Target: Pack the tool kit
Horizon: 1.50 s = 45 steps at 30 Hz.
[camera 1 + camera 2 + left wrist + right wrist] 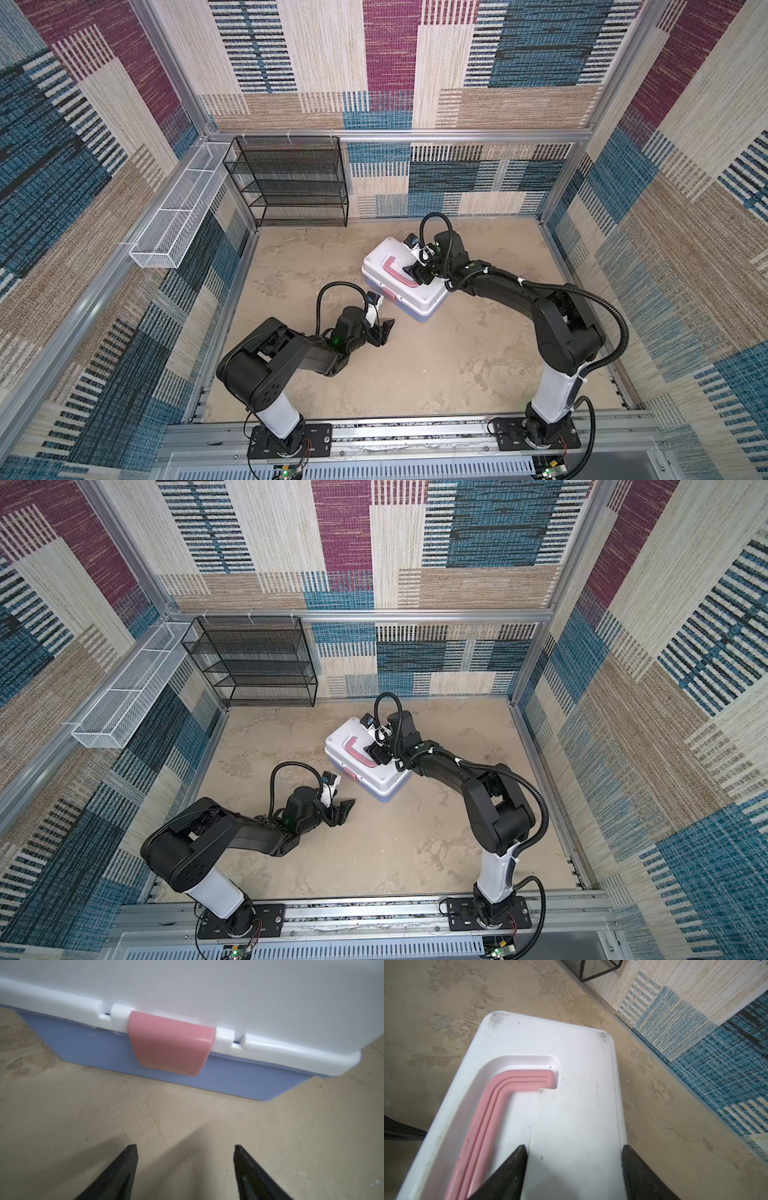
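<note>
The tool kit lies closed on the tan table, white lid up, set at a slant near the middle. Its pink handle lies flat in the lid's recess. The pink latch hangs over the light blue base. My right gripper is open over the lid, one fingertip beside the handle recess, the other at the lid's far edge. My left gripper is open low over the table, pointing at the latch, a short way off.
A black wire-mesh rack stands against the back wall at the left; its corner shows beyond the kit. A white wire-mesh basket hangs on the left wall. Patterned walls close in the table on three sides.
</note>
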{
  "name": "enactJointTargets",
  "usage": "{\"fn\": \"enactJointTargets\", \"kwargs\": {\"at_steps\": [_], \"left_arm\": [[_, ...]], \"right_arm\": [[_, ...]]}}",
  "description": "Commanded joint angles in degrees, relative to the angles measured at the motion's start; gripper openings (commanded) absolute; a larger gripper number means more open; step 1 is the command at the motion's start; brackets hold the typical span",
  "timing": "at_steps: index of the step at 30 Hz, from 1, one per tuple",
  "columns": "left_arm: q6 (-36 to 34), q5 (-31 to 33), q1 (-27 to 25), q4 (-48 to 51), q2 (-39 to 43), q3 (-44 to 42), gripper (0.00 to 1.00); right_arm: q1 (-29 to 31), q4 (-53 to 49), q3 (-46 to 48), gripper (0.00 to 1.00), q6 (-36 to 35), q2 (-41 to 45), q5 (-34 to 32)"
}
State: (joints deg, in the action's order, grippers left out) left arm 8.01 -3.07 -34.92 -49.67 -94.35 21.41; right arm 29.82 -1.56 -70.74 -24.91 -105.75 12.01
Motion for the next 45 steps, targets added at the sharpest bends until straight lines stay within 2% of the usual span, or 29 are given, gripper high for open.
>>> {"fn": "enactJointTargets", "kwargs": {"at_steps": [1, 9, 15, 20, 27, 45], "left_arm": [[2.0, 1.6, 0.0, -7.2, 1.1, -2.6, 0.76], [4.1, 3.3, -0.1, -14.7, 2.3, -8.9, 0.76], [4.1, 3.7, -0.1, -31.2, -6.4, -10.8, 0.76], [4.0, 2.5, -0.1, -31.1, -8.7, -8.4, 0.77], [-0.3, 4.0, -0.1, -31.1, -9.0, -6.1, 0.79], [-4.1, 4.6, -0.1, -31.1, -14.3, -0.7, 0.72]], "right_arm": [[1.1, -17.7, 1.9, 0.72, -1.5, -1.0, 2.3], [1.8, -18.1, 2.9, 0.72, -2.8, 0.1, 3.8], [2.2, -19.2, 2.3, 0.72, -3.7, -0.4, 4.6], [2.5, -19.5, 1.9, 0.72, -3.7, 0.0, 4.5], [2.6, -19.9, 1.2, 0.72, -3.4, -1.1, 3.6], [2.9, -20.1, 0.7, 0.69, -3.5, -2.4, 2.1]]}}
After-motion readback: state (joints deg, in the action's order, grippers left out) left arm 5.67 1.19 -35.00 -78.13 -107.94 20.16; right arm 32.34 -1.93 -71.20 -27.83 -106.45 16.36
